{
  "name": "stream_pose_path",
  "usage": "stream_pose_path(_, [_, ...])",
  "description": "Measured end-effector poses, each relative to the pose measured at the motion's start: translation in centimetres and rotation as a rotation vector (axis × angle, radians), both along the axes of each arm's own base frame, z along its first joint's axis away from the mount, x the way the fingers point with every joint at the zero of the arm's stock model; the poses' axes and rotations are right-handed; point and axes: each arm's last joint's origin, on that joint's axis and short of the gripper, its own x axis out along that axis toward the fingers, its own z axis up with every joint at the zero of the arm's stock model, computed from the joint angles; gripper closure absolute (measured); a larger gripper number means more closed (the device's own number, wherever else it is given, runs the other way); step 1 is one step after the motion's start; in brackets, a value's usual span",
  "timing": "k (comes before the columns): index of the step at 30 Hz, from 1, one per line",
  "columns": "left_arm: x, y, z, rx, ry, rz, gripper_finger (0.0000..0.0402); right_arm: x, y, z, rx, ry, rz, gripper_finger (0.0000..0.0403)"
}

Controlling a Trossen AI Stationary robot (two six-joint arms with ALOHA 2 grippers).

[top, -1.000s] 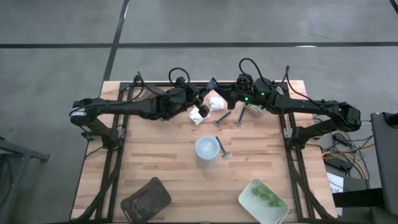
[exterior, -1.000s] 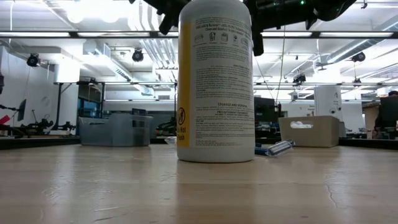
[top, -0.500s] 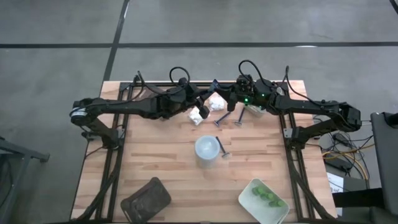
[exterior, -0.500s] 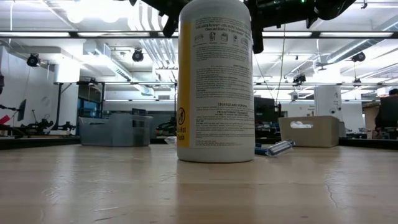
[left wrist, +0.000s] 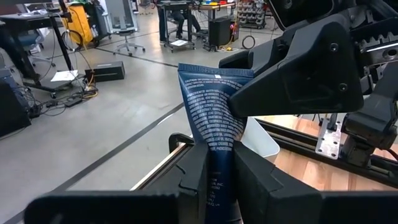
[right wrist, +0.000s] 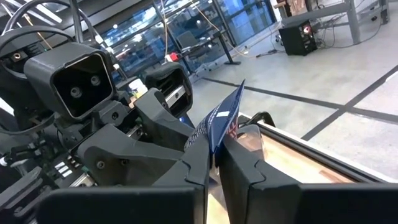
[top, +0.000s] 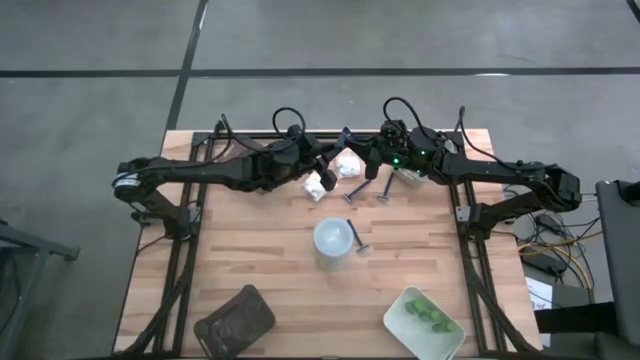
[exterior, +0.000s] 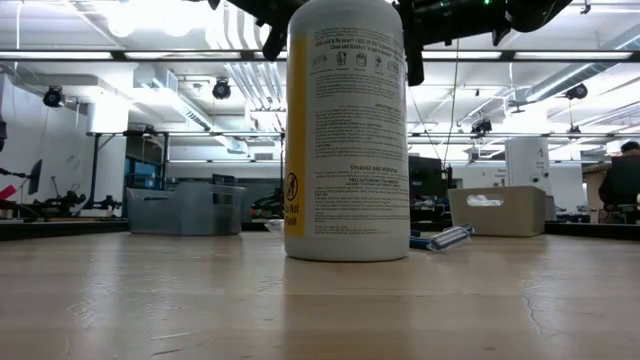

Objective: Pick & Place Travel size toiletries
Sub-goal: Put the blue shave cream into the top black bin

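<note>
A dark blue tube (left wrist: 211, 112) with white print hangs high over the table's far side, between my two grippers. My left gripper (left wrist: 219, 158) is shut on its lower body. My right gripper (right wrist: 214, 155) is shut on its flat crimped end (right wrist: 222, 118). In the high view the two grippers meet at the tube (top: 345, 135). Below them lie white packets (top: 345, 163) and two dark-handled razors (top: 358, 188). The yellow and white bottle (top: 332, 240) stands upright at the table's middle, with a third razor (top: 360, 240) beside it. My left gripper pinches the tube's printed body (left wrist: 217, 146) between its two fingers (left wrist: 193, 168), coming level from the table's left. The tube stands up out of the fingers, clear of the table. My right gripper pinches the tube's flat crimped end (right wrist: 217, 134) between its two fingers (right wrist: 245, 162), coming level from the table's right. That end sticks out past the fingertips.
A pale tray (top: 425, 322) holding green pieces sits at the near right corner. A dark brown tray (top: 235, 320) lies at the near left. Another pale tray (top: 408, 178) sits under my right arm. In the low view the bottle (exterior: 347, 130) fills the middle, a razor (exterior: 440, 238) behind it.
My right gripper has shut on the tube's flat end. Both arms have stayed where they were, and the tube remains held up between them.
</note>
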Motion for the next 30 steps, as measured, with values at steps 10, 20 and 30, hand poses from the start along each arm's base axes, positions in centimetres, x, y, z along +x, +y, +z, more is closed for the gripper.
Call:
stream_pose_path(10, [0.0, 0.0, -0.4, -0.019, 0.024, -0.010, 0.0323, 0.0, 0.0, -0.4, 0.007, 0.044, 0.000, 0.0385])
stream_pose_path(20, [-0.7, 0.0, -0.3, -0.108, 0.040, -0.074, 0.0222, -0.1, -0.1, -1.2, -0.039, 0.142, 0.000, 0.0386])
stream_pose_path(30, [-1.6, 2.4, -0.1, -0.345, -0.001, -0.305, 0.0200, 0.0, 0.5, -1.8, -0.178, 0.232, 0.191, 0.0386])
